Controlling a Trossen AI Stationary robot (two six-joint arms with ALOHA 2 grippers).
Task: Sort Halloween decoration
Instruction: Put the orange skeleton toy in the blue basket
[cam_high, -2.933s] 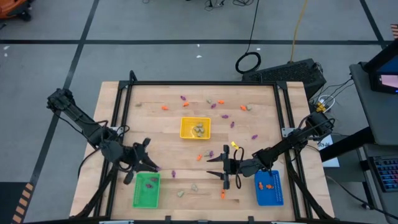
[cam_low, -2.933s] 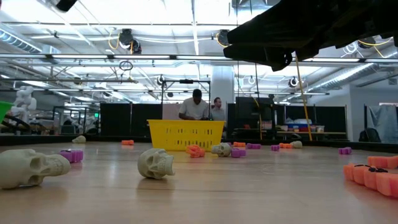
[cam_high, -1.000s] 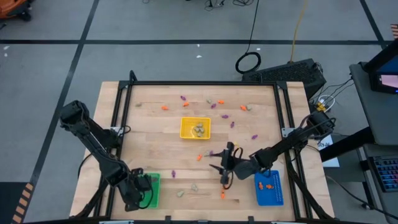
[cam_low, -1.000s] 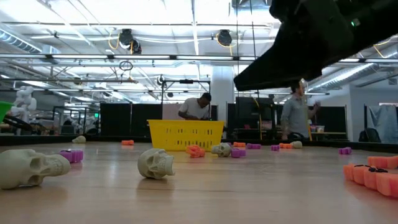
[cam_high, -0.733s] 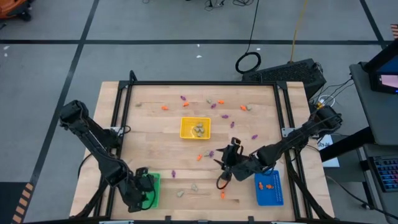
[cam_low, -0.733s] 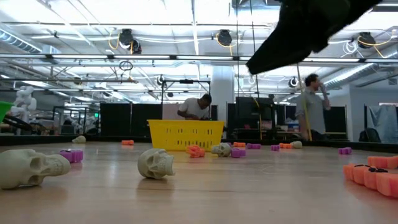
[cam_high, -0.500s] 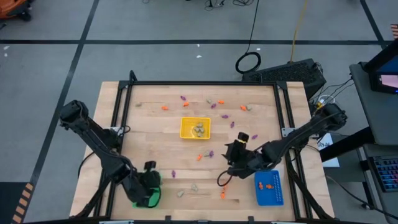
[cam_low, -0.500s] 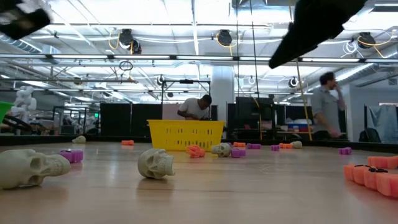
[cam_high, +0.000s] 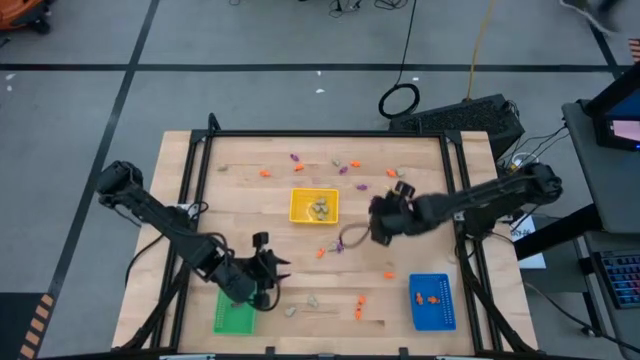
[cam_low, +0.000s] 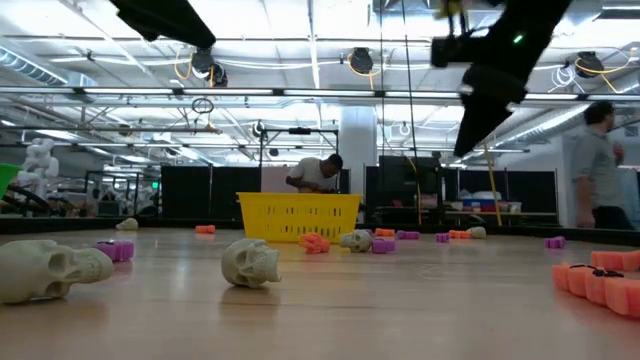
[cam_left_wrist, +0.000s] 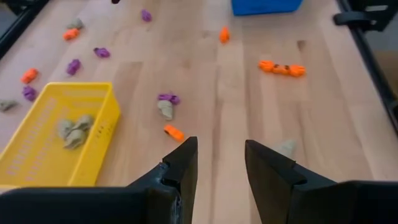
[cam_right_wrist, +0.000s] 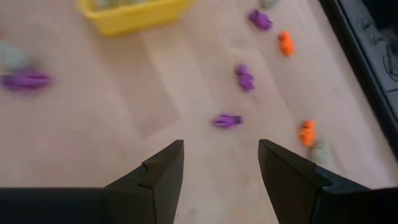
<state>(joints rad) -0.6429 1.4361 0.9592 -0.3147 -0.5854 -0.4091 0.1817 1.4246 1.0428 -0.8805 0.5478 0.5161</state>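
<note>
Left gripper (cam_high: 268, 272) hangs over the near left of the table (cam_high: 260, 210), just beside the green tray (cam_high: 235, 317); its fingers (cam_left_wrist: 180, 167) stand parted with a gap between them and nothing in it. Near edge: blue tray (cam_high: 432, 301) on the right with orange trinkets (cam_high: 429, 297) inside, a few loose orange ones (cam_high: 358, 299) and two beige ones (cam_high: 313, 299) between the two trays. From table level, two pale skulls (cam_low: 251, 263) lie closest, with orange pieces (cam_low: 602, 282) at right. Right gripper (cam_high: 380, 222) is raised over the middle right of the table, fingers (cam_right_wrist: 163, 167) partly open, empty. Mid-table, the yellow tray (cam_high: 314, 206) holds several beige skulls (cam_high: 319, 208). Purple trinkets (cam_high: 293, 157) and more orange ones (cam_high: 265, 172) are scattered toward the far edge, well apart from the trays. People (cam_low: 316, 173) are in the room beyond.
</note>
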